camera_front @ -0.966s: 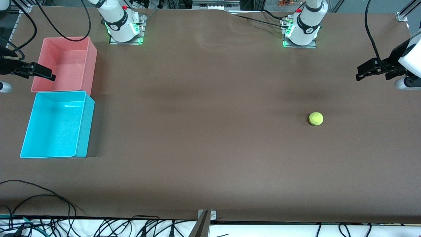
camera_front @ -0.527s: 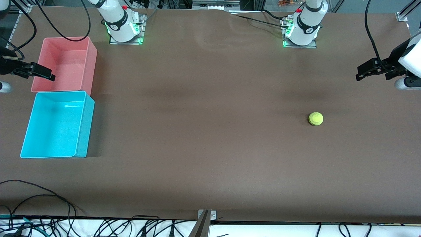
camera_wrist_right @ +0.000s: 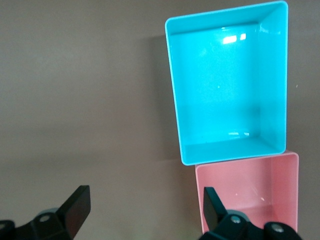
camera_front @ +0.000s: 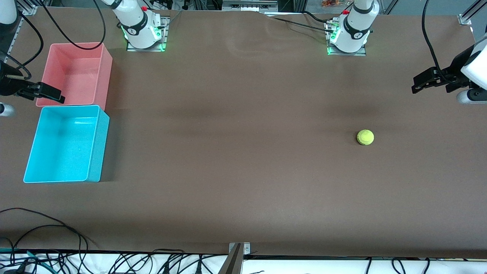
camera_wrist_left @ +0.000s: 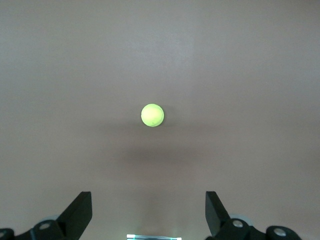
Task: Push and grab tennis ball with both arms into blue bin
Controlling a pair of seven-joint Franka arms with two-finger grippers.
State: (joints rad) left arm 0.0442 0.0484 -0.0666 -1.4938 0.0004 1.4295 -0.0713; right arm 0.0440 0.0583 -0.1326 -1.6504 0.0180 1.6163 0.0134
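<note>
Brown table (camera_front: 243,171), tennis ball (camera_front: 365,137), blue bin (camera_front: 95,152), both grippers' jaws wide, empty

I see both arms raised off the table, each at its own end. The left tool (camera_front: 417,84) hangs at the left arm's end, fingers (camera_wrist_left: 77,214) spread wide, nothing between them, wrist camera pointing down. The right tool (camera_front: 57,96) hangs at the right arm's end, fingers (camera_wrist_right: 76,206) equally wide apart and empty. I note both white bases bolted at the table's edge farthest from the front camera.
</note>
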